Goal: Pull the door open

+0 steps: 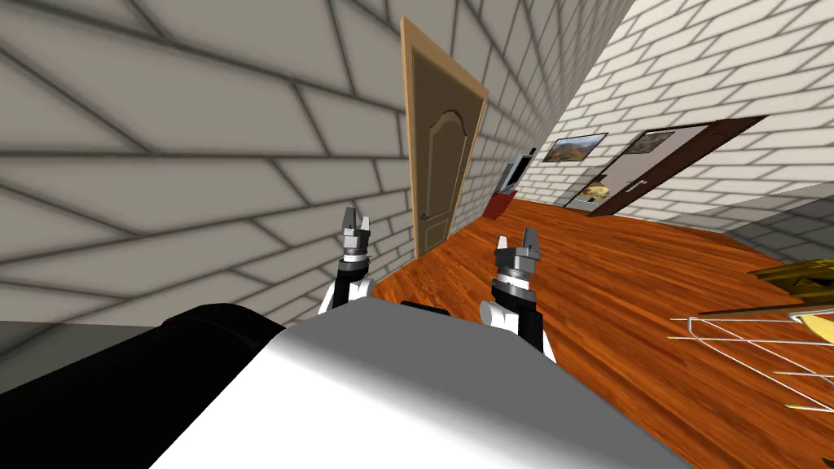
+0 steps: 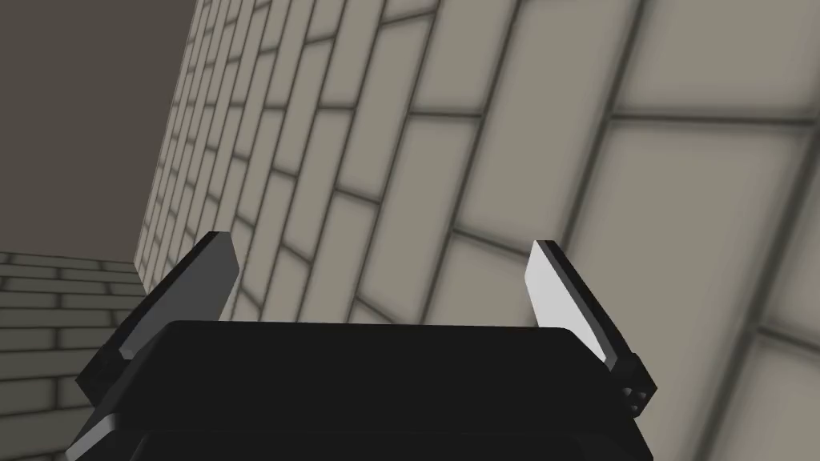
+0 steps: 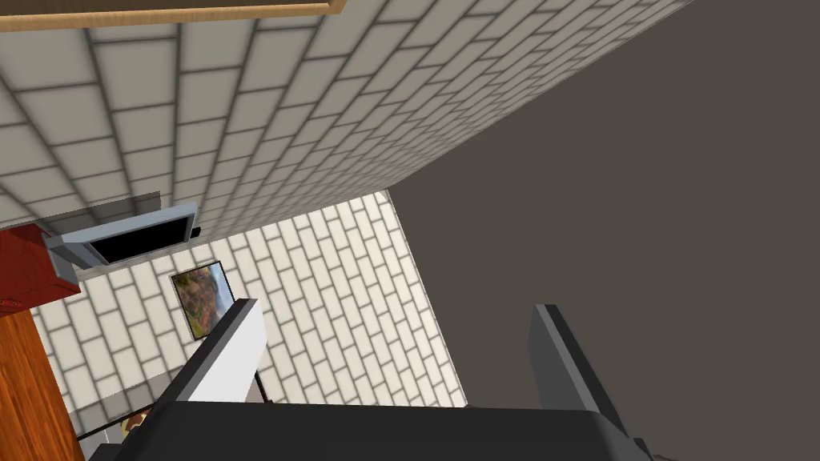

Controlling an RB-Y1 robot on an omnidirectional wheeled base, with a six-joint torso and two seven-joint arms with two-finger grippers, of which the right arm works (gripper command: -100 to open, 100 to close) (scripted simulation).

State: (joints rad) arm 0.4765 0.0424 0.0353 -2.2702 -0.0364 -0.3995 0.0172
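A brown panelled door (image 1: 440, 155) in a lighter wooden frame stands shut in the brick wall ahead on my left, with a small dark handle (image 1: 424, 216) at its near edge. My left gripper (image 1: 353, 218) is raised close to the brick wall, short of the door, with its fingers (image 2: 548, 280) open and nothing between them. My right gripper (image 1: 516, 242) hangs open over the wooden floor, to the right of the door and well apart from it. A side edge of the door frame (image 3: 172, 12) shows along the top left of the right wrist view.
A second, dark-framed door (image 1: 651, 167) stands ajar in the far wall. A red cabinet (image 1: 498, 202) with a screen above it sits past the brown door. A wire rack (image 1: 761, 346) and a yellow object lie at the right. Wooden floor (image 1: 635, 269) spreads ahead.
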